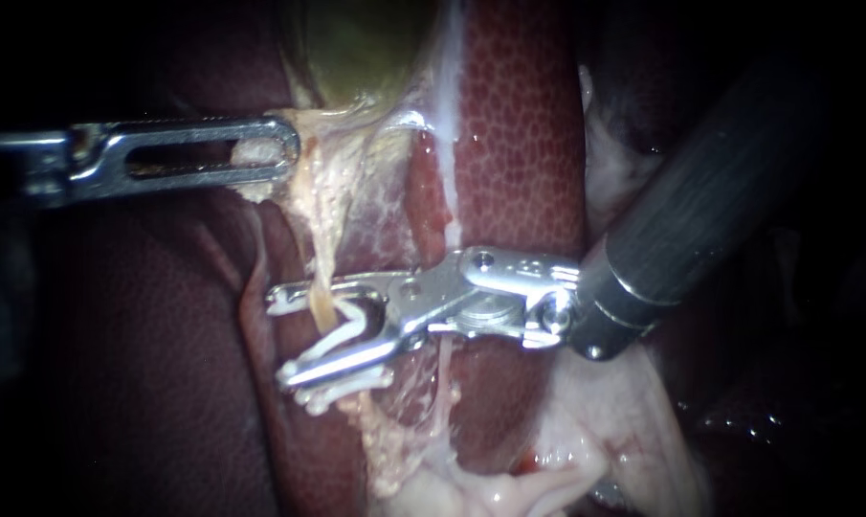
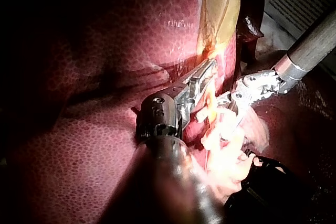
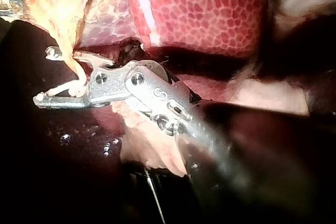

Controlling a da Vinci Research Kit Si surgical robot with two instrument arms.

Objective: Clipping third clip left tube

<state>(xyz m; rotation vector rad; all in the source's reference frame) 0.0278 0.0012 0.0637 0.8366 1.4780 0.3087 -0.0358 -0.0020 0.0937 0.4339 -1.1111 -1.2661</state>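
My left instrument (image 1: 284,151) comes in level from the left, its windowed jaws shut on pale tissue just under the greenish gallbladder (image 1: 356,48). From that tissue a thin yellowish tube (image 1: 320,278) runs down. My right instrument (image 1: 279,335) enters from the upper right, and its jaws stand open on either side of the tube. A white clip (image 1: 342,330) lies slanted between those jaws on the tube. A second white clip (image 1: 351,388) sits just below the lower jaw. The right wrist view shows the same open jaws (image 3: 43,75) with the white clip (image 3: 65,88) against the lower one.
Dark red mottled liver (image 1: 519,124) lies behind and right of the tube, with darker liver (image 1: 145,364) on the left. Pale fatty tissue (image 1: 509,479) spreads below the clips. A thin strand (image 1: 444,373) hangs right of the tube, under the right instrument.
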